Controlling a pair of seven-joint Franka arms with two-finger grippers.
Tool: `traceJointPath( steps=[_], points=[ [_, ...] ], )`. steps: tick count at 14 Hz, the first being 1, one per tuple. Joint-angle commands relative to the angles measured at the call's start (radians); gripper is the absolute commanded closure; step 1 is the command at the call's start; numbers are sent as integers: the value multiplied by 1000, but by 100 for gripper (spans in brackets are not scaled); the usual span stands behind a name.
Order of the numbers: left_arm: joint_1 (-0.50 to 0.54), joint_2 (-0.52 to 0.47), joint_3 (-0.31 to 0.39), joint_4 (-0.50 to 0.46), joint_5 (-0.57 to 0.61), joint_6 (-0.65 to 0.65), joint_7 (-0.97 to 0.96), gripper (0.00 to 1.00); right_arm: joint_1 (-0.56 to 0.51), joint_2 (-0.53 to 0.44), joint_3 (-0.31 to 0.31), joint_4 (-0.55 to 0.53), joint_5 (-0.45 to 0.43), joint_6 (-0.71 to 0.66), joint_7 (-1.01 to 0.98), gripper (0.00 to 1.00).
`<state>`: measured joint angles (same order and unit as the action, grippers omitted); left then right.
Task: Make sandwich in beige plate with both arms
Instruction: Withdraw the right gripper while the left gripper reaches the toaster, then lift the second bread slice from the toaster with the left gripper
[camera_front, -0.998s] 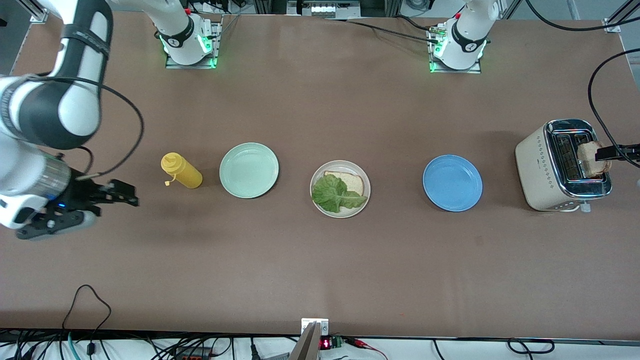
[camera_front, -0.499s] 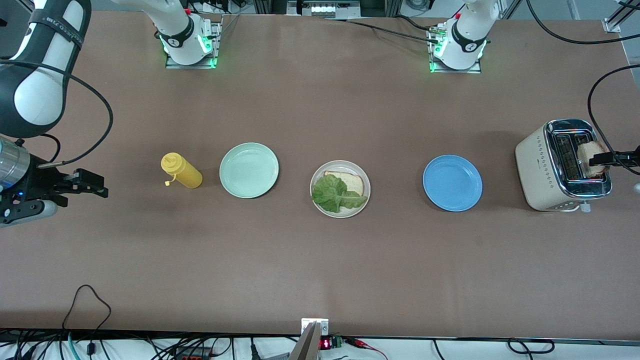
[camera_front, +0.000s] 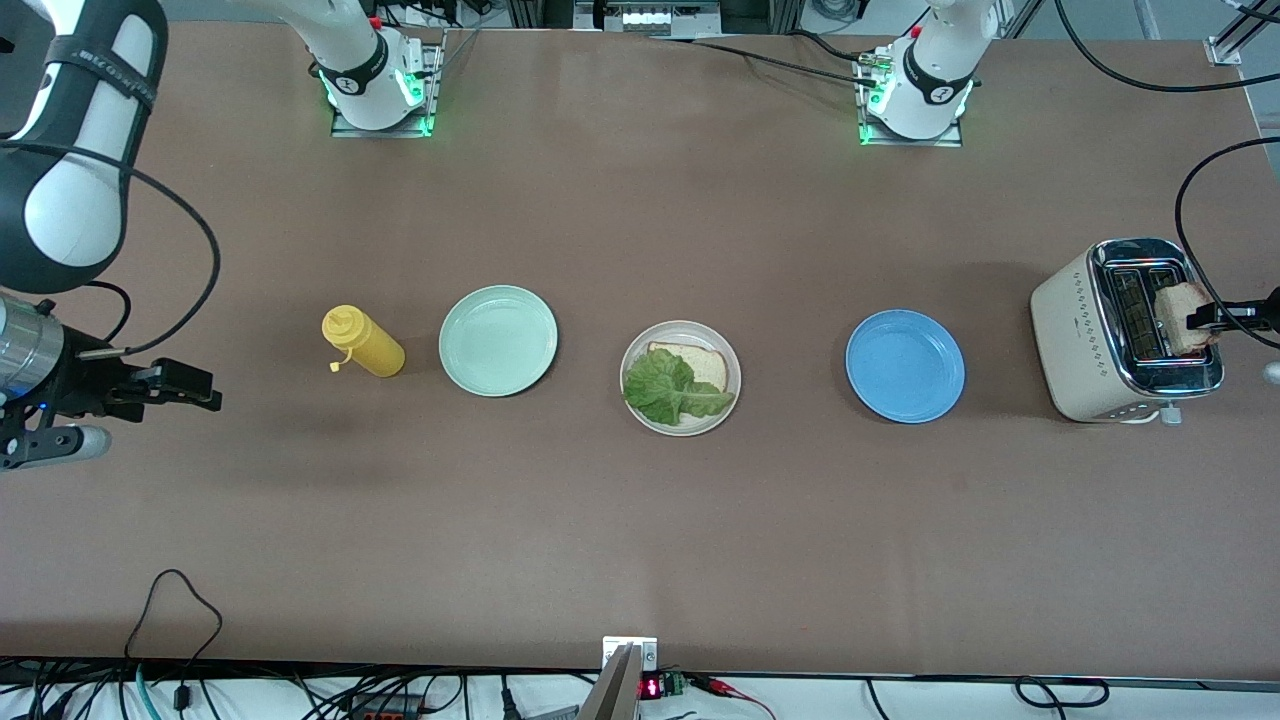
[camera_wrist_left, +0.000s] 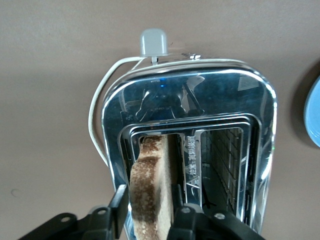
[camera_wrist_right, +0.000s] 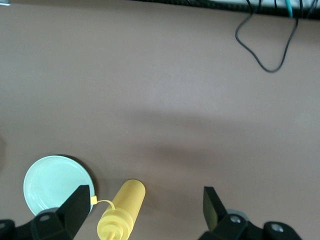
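Brown matting covers the long table, and a row of things lies across its middle. At the centre sits the round beige plate, holding one square slice of light brown bread with a ruffled green lettuce leaf laid partly over it. Beside it toward the right arm's end are a round mint green plate and a yellow squeeze bottle lying on its side; toward the left arm's end are a round blue plate and a cream and chrome two-slot toaster. A second, toasted slice of bread stands upright in one toaster slot. The left gripper is over the toaster, its black fingers on either side of this slice, closing but not yet clamped on it. The right gripper hangs above the bare table at the right arm's end, near the yellow bottle, its fingers spread wide apart and holding nothing.
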<state>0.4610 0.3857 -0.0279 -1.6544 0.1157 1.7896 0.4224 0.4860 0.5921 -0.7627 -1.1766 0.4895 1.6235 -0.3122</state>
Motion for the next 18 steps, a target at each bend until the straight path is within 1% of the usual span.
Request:
traceJointPath(
  steps=[1,2,3,4,5,6,8,11,13,14,16,18],
  points=[
    [22,2,-13,-5,-13,-4,26,83,-179,-86,275,26,-159,-34,111,0],
    [22,4,-12,-5,-13,-6,26,90,-261,-115,409,25,-228,-34,151,0],
    [22,2,-13,-5,-13,-10,26,95,-358,-151,563,17,-309,-34,200,0],
    [21,1,-13,-2,-13,-21,26,98,-425,-182,674,-9,-372,-34,244,0],
    [21,-1,-13,-2,-13,-24,26,99,-467,-222,742,-49,-417,-28,283,0],
    [19,-4,-15,2,-13,-26,26,99,-487,-262,769,-96,-427,-27,309,0],
    [13,-10,-17,14,-11,-44,24,99,-503,-326,773,-165,-428,-25,315,0],
    [11,-25,-29,80,-11,-159,24,99,-509,-457,775,-299,-436,-11,343,0],
    [10,-33,-50,163,-10,-248,18,99,-501,-532,775,-397,-463,28,357,0],
    [10,-34,-67,209,-5,-297,10,99,-495,-558,775,-429,-471,47,357,0],
    [5,-34,-96,289,-2,-399,9,99,-488,-592,775,-469,-473,61,357,0],
    [5,-34,-159,335,-10,-447,6,99,-488,-621,775,-504,-473,81,357,0]
  ],
)
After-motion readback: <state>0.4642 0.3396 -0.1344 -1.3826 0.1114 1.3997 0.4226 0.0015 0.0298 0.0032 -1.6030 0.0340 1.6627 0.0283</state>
